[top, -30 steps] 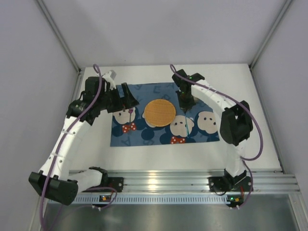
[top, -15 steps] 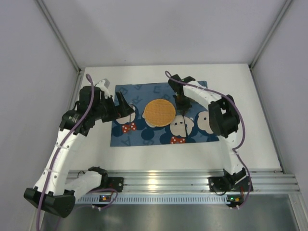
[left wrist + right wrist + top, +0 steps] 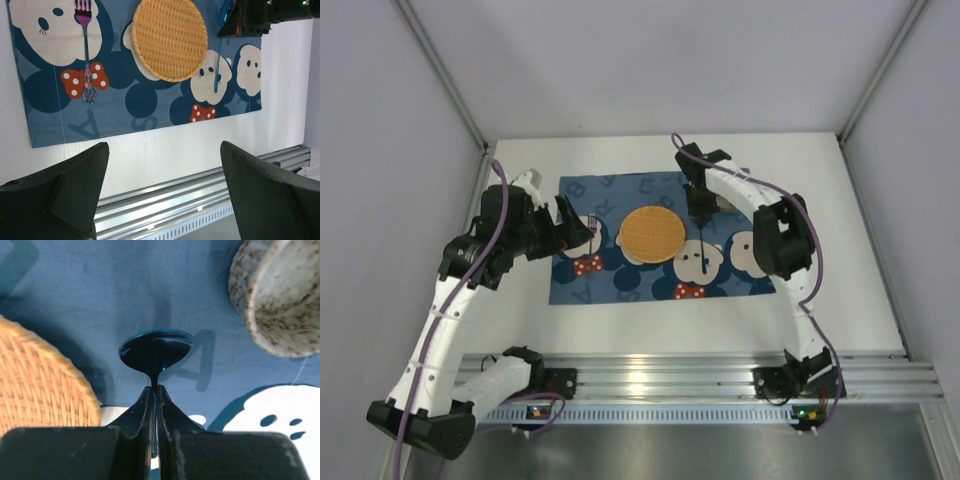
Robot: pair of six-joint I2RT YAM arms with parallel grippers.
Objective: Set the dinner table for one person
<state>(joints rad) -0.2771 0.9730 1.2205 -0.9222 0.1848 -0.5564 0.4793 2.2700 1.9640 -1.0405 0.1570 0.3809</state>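
In the top view, the left gripper hangs with its jaws wide apart and carries nothing. Under it is the left part of the blue bear-print mat. The right gripper is clamped on a spoon, and the thin handle runs from it toward the arm bases. A wicker plate lies between the two grippers. The white dinner table spreads under and around both.

In the left wrist view, bare table shows just beyond the fingers. A fork lies on the mat, ahead and to the left.

In the right wrist view, the dark spoon bowl sits just ahead of the pinching fingers. A speckled cup stands ahead to the right.
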